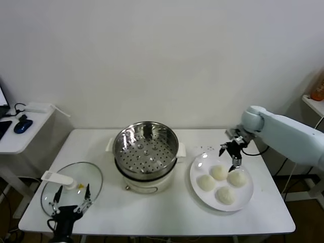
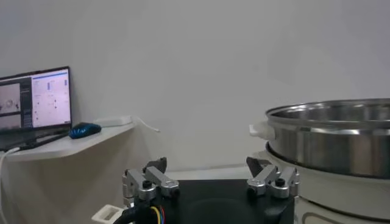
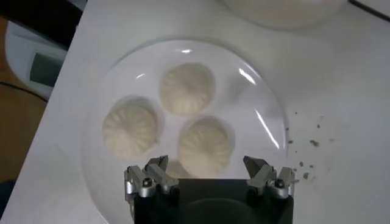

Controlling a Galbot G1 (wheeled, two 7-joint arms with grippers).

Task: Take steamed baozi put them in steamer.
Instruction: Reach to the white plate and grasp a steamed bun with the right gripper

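Several cream-white baozi (image 1: 218, 172) lie on a white plate (image 1: 200, 164) to the right of the steamer (image 1: 146, 147), whose shiny perforated steel basket on a white pot base has nothing in it. My right gripper (image 1: 229, 157) hovers open just above the plate's far edge, over the baozi and touching none of them. In the right wrist view, the right gripper (image 3: 207, 167) is wide apart above the nearest baozi (image 3: 204, 149), with two more baozi (image 3: 187, 88) beyond it on the plate (image 3: 268, 122). My left gripper (image 1: 73, 192) waits open at the table's front left.
A glass lid (image 1: 88, 174) with a white handle lies flat under the left gripper (image 2: 207, 170), and the steamer (image 2: 329, 137) rises beside it. A side desk (image 1: 20, 134) with a blue mouse stands at the far left. Crumbs dot the table behind the plate.
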